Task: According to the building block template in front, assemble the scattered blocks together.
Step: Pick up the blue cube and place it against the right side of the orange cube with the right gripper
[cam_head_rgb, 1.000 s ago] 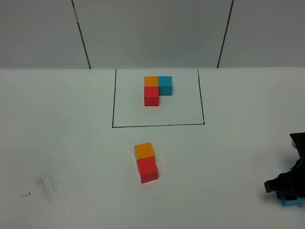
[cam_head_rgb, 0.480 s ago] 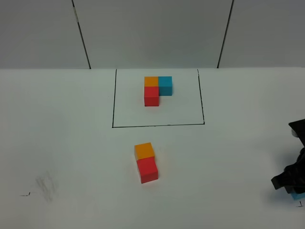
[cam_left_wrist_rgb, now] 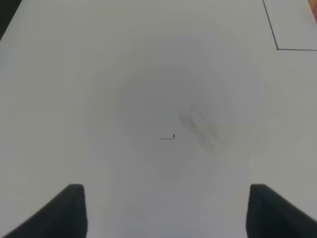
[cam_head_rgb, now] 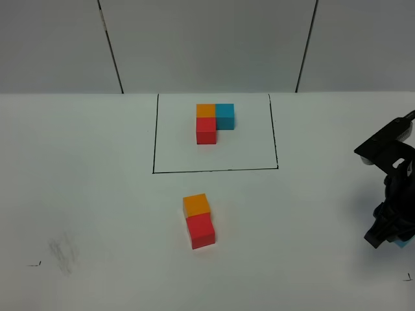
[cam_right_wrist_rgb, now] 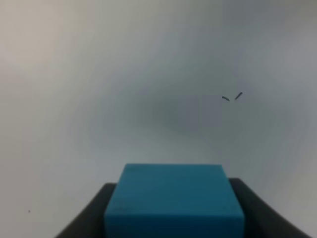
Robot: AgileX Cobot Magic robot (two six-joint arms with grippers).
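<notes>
- At the right edge of the white counter [cam_head_rgb: 97, 194], the right end effector [cam_head_rgb: 388, 234] is clamped on the sky-blue matte cube [cam_head_rgb: 403, 243]. In the right wrist view, the two dark fingers press against opposite side faces of that cube [cam_right_wrist_rgb: 173, 198].
- The cube hangs above the counter. A soft shadow and a small pair of black pen ticks [cam_right_wrist_rgb: 232, 96] lie on the surface below it.
- The left end effector [cam_left_wrist_rgb: 168, 213] stands wide apart and holds nothing. Only its two dark fingertips [cam_left_wrist_rgb: 69, 210] show, above bare counter with a faint grey smudge [cam_left_wrist_rgb: 200, 124] and a short black mark [cam_left_wrist_rgb: 168, 137].
- Compared with one second ago, the right end effector sits higher in the exterior view and a black arm link [cam_head_rgb: 386, 146] has entered the picture. The sky-blue matte cube has left the counter surface, where it rested before.
- The orange matte cube [cam_head_rgb: 196, 205] and the red matte cube [cam_head_rgb: 201, 231] have not moved. They touch face to face, orange on the far side, and are turned slightly off the rectangle's lines.
- The building block template [cam_head_rgb: 214, 122] lies inside the thin black-lined rectangle [cam_head_rgb: 154, 136], with orange and blue side by side and red in front of orange.
- The loose pair lies just on the near side of the rectangle's near line, well apart from the right end effector, with plain white counter between them.
- The counter's far edge meets a grey panelled wall [cam_head_rgb: 207, 45].
</notes>
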